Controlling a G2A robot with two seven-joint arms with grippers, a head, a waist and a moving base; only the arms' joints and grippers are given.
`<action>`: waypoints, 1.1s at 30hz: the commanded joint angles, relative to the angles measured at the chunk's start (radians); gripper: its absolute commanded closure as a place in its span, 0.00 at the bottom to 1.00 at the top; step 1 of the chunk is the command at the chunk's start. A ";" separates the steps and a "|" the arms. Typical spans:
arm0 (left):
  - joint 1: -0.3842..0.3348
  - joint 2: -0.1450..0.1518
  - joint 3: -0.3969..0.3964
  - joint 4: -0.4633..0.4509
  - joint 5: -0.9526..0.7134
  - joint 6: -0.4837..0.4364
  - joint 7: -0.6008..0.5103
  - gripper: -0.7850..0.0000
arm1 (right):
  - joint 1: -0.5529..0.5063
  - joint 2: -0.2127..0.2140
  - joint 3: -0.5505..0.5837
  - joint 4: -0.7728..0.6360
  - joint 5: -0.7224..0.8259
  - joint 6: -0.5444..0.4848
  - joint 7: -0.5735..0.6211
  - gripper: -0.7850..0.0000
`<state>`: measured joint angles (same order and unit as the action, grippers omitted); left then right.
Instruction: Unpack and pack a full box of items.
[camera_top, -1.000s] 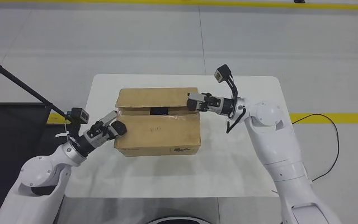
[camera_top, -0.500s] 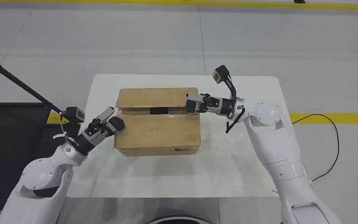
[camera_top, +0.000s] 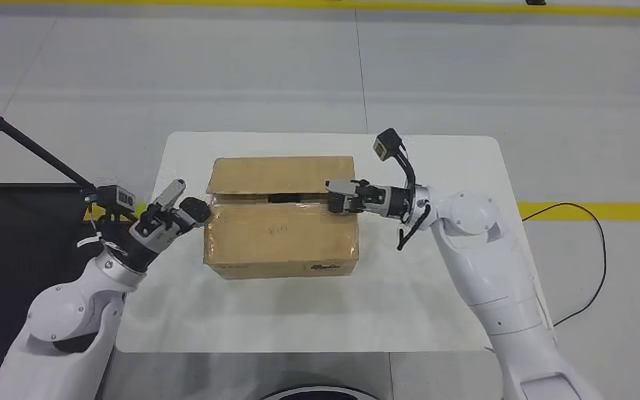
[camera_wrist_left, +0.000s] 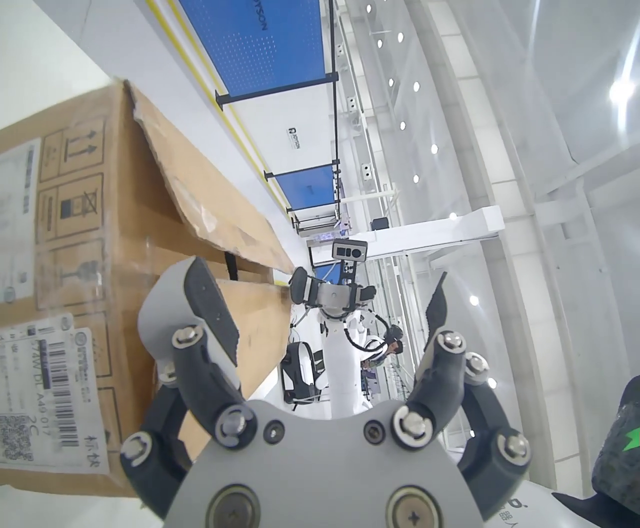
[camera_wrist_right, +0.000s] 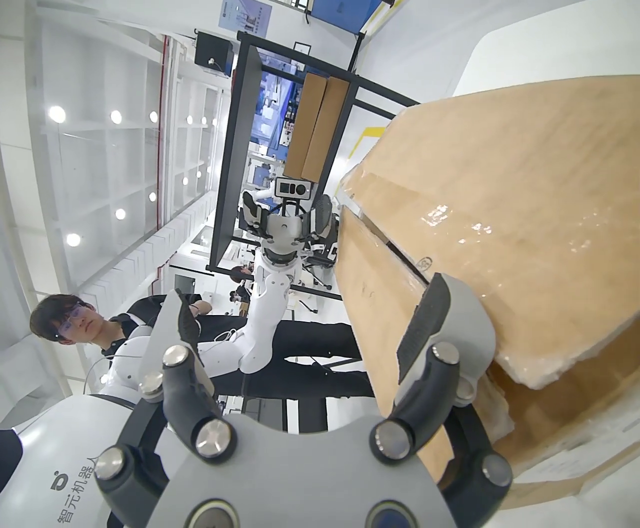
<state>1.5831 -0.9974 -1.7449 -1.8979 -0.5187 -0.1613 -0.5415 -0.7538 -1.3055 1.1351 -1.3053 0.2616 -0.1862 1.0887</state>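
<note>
Top view shows the cardboard box in the middle of the counter, its long axis running left to right. The seam between its 2 top flaps runs the same way, with a dark gap at its middle. The right claw sits at the right end of that seam, spread wide, 1 finger close by the flaps. I cannot tell if it touches them. This arm looks better placed to lift a flap. The left claw hangs just beside the box's left end, also wide and holding nothing. The box is plain brown, with labels on its left end, glossy tape and 1 torn flap edge.
</note>
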 joint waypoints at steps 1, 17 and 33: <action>0.001 -0.001 -0.014 0.003 -0.007 -0.007 0.007 0.00 | 0.000 0.001 -0.002 0.009 -0.002 0.002 -0.006 0.00; 0.017 -0.011 -0.138 0.044 -0.049 -0.051 0.095 0.00 | 0.005 0.001 -0.022 0.077 0.020 -0.008 -0.041 0.00; 0.038 -0.027 -0.169 0.032 -0.054 -0.065 0.142 0.00 | 0.019 0.001 -0.034 0.095 0.017 -0.002 -0.048 0.00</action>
<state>1.6200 -1.0234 -1.9134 -1.8660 -0.5736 -0.2270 -0.3985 -0.7347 -1.3045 1.1006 -1.2102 0.2785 -0.1877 1.0403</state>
